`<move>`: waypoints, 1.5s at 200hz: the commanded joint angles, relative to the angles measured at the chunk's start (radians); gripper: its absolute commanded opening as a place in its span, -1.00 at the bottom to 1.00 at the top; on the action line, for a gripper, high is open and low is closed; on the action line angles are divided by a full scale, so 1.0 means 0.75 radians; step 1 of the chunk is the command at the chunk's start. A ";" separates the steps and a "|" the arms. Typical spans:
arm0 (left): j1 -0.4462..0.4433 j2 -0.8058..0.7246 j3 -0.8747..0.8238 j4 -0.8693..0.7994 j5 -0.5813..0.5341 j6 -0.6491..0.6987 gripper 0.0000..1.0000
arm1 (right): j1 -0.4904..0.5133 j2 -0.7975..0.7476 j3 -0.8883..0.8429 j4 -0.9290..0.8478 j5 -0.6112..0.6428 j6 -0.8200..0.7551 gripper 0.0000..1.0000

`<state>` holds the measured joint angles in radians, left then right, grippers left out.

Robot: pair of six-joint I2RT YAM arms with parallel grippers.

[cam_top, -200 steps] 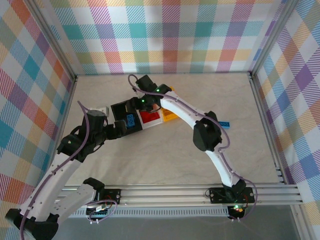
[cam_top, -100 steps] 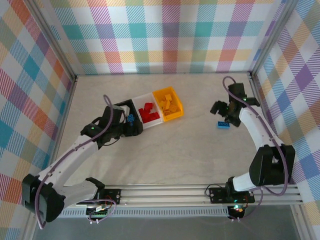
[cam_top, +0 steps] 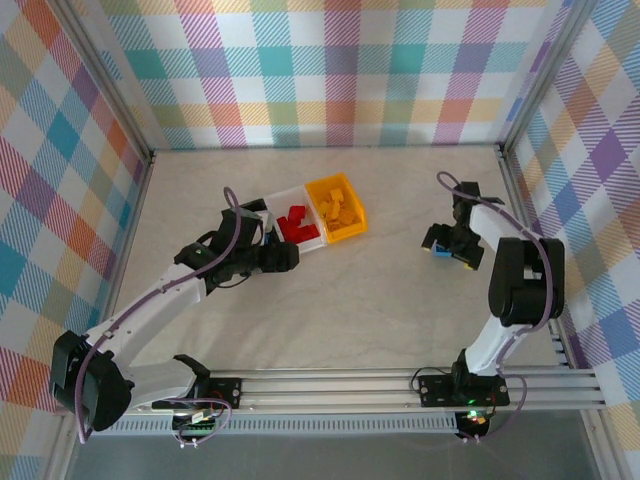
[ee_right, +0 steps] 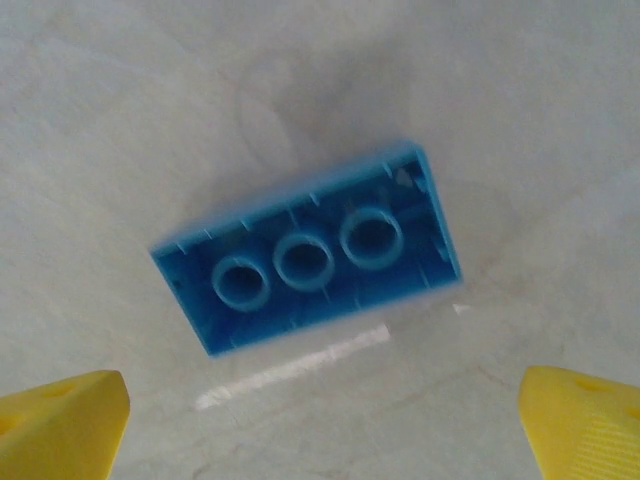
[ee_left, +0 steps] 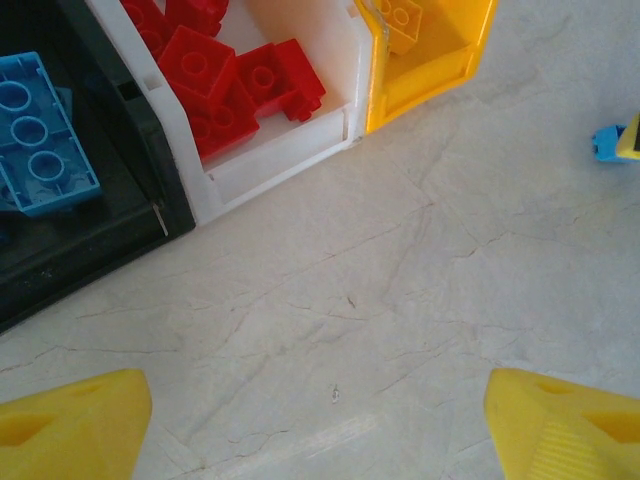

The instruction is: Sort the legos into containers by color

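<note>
The three containers stand in a row left of centre: a black bin holding a light blue lego, a white bin with red legos, and a yellow-orange bin with yellow legos. My left gripper hovers open just in front of the black and white bins, with bare table between its fingers. At the far right, one blue lego lies upside down on the table. My right gripper hangs open directly over it, its yellow fingertips wide of the brick.
Plaid walls and an aluminium frame close the table in; the right gripper works near the right wall. Pale marbled tabletop stretches between the bins and the blue lego.
The right arm swung from over the bins to the right side of the table, opened its jaws wide and came down over the blue lego. The left gripper slid right, from left of the black bin to in front of it.
</note>
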<state>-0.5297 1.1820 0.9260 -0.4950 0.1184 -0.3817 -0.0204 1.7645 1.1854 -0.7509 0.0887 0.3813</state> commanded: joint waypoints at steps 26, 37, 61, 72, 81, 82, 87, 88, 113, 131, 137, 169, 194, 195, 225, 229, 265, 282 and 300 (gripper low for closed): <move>0.007 -0.042 0.022 -0.030 -0.024 0.002 0.75 | -0.003 0.096 0.119 0.001 0.002 -0.099 0.99; 0.011 -0.040 0.023 -0.035 -0.024 0.003 0.75 | -0.002 0.114 0.130 -0.002 -0.003 -0.103 0.97; 0.017 -0.042 0.021 -0.039 -0.025 0.002 0.75 | -0.004 0.139 0.142 0.008 -0.011 -0.116 0.93; 0.019 -0.044 0.017 -0.043 -0.027 0.002 0.75 | -0.005 0.151 0.151 0.010 -0.018 -0.123 0.89; 0.021 -0.047 0.015 -0.045 -0.031 0.003 0.75 | -0.004 0.160 0.157 0.016 -0.031 -0.131 0.85; 0.021 -0.047 0.015 -0.045 -0.031 0.003 0.76 | -0.004 0.160 0.158 0.017 -0.032 -0.131 0.84; 0.023 -0.048 0.015 -0.046 -0.032 0.002 0.75 | -0.004 0.164 0.161 0.016 -0.032 -0.132 0.82; 0.023 -0.049 0.014 -0.046 -0.032 0.003 0.76 | -0.004 0.165 0.160 0.017 -0.034 -0.133 0.81; 0.027 -0.058 0.004 -0.048 -0.044 -0.002 0.75 | -0.004 0.171 0.160 0.021 -0.029 -0.140 0.60; 0.031 -0.064 -0.004 -0.048 -0.047 -0.007 0.75 | -0.003 0.166 0.156 0.021 -0.029 -0.140 0.39; 0.031 -0.065 -0.005 -0.048 -0.045 -0.007 0.76 | -0.003 0.163 0.153 0.023 -0.028 -0.138 0.35; 0.035 -0.071 -0.008 -0.052 -0.050 -0.012 0.75 | -0.002 0.119 0.129 0.041 -0.044 -0.128 0.14; 0.035 -0.076 -0.007 -0.057 -0.052 -0.015 0.75 | 0.004 0.066 0.113 0.048 -0.084 -0.121 0.14; 0.035 -0.075 -0.006 -0.056 -0.052 -0.015 0.76 | 0.004 0.065 0.111 0.047 -0.087 -0.120 0.14; 0.037 -0.089 -0.002 -0.068 -0.057 -0.014 0.75 | 0.027 -0.034 0.099 0.049 -0.154 -0.096 0.14; 0.038 -0.090 -0.001 -0.068 -0.058 -0.014 0.76 | 0.032 -0.049 0.099 0.048 -0.167 -0.093 0.15; 0.044 -0.077 0.019 -0.070 -0.060 -0.009 0.76 | 0.124 -0.176 0.128 0.024 -0.276 -0.057 0.16; 0.050 -0.068 0.029 -0.075 -0.057 -0.008 0.76 | 0.201 -0.219 0.159 0.024 -0.326 -0.029 0.18; 0.060 -0.072 0.038 -0.085 -0.062 -0.007 0.76 | 0.296 -0.234 0.207 0.032 -0.383 0.005 0.18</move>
<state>-0.5026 1.1358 0.9264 -0.5247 0.0853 -0.3817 0.1226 1.6196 1.2827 -0.7223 -0.1017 0.3378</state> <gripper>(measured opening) 0.881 0.606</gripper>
